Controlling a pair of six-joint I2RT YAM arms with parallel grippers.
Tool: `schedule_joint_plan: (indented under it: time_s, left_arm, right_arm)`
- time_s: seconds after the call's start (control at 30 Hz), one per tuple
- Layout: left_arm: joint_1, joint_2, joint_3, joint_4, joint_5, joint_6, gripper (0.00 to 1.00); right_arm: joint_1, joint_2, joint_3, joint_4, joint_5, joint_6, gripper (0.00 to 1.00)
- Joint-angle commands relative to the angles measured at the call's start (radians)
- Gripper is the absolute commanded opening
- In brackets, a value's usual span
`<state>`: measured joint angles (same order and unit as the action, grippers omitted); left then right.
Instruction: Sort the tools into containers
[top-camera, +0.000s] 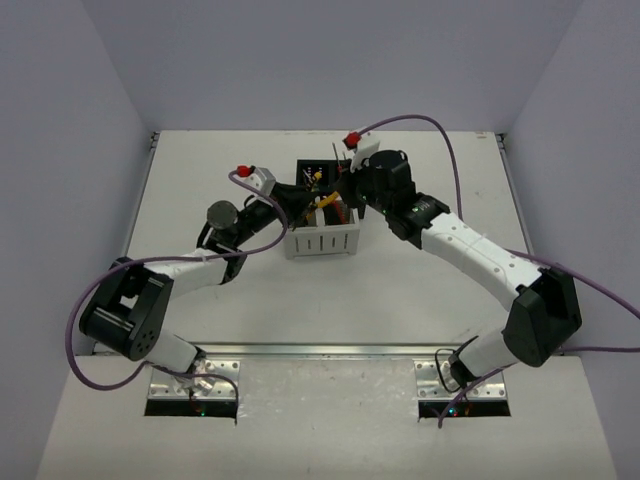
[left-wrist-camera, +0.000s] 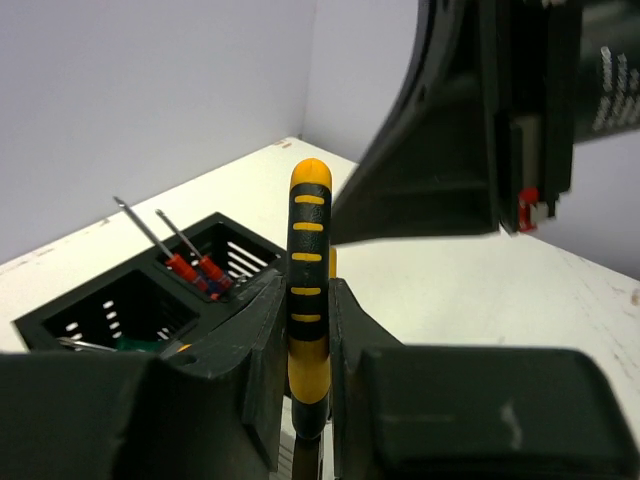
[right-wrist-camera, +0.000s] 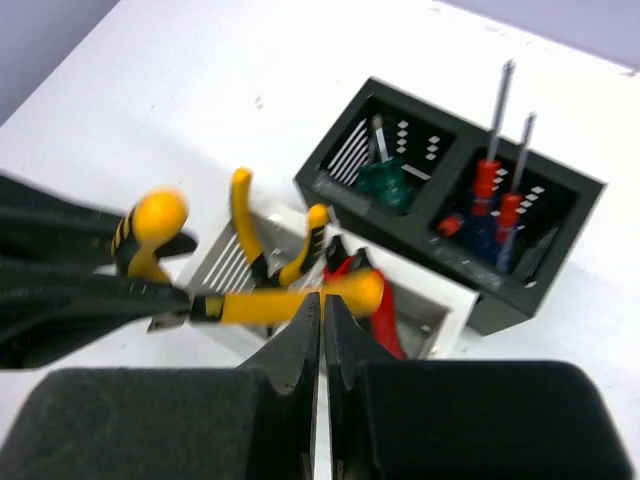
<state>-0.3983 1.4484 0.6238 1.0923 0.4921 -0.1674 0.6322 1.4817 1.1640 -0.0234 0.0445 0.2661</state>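
Left gripper (left-wrist-camera: 305, 292) clamps one handle of yellow-black pliers (left-wrist-camera: 308, 230) above white box (top-camera: 322, 243), frame centre. Right gripper (right-wrist-camera: 322, 318), jaws pressed together and seemingly empty, hovers just beside. Risk: arms could bump, or pliers snag the box rim or tools (right-wrist-camera: 262, 240) inside. Black box (top-camera: 318, 170) crowds just above; open table (top-camera: 190, 190) lies left and right.

Even, diffuse light from overhead is seen in all three views. The white table (top-camera: 200, 290) is rendered bright, and only faint, soft shadows are cast beneath the arms toward its near edge. No hard glare is seen. Close to each wrist lens, the left gripper (left-wrist-camera: 305, 290) and right gripper (right-wrist-camera: 322, 300) are shown dark and out of focus. The pliers (right-wrist-camera: 255, 305) are smeared by blur.
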Motion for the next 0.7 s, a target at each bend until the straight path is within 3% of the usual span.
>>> schedule_joint_plan:
  time_s: [0.0,0.33,0.67]
  left_arm:
    - [0.018,0.079,0.009,0.339,0.107,-0.070,0.00]
    - [0.046,0.188,-0.002,0.568,0.047,-0.187,0.00]
    - [0.049,0.036,-0.010,0.555,0.045,-0.305,0.00]
  right_arm:
    - [-0.029,-0.052,-0.023,0.100,-0.002,-0.005,0.03]
    - [-0.043,-0.196,-0.108,0.044,-0.026,0.008,0.01]
    - [-0.043,-0.276,-0.211,-0.084,-0.062,0.216,0.01]
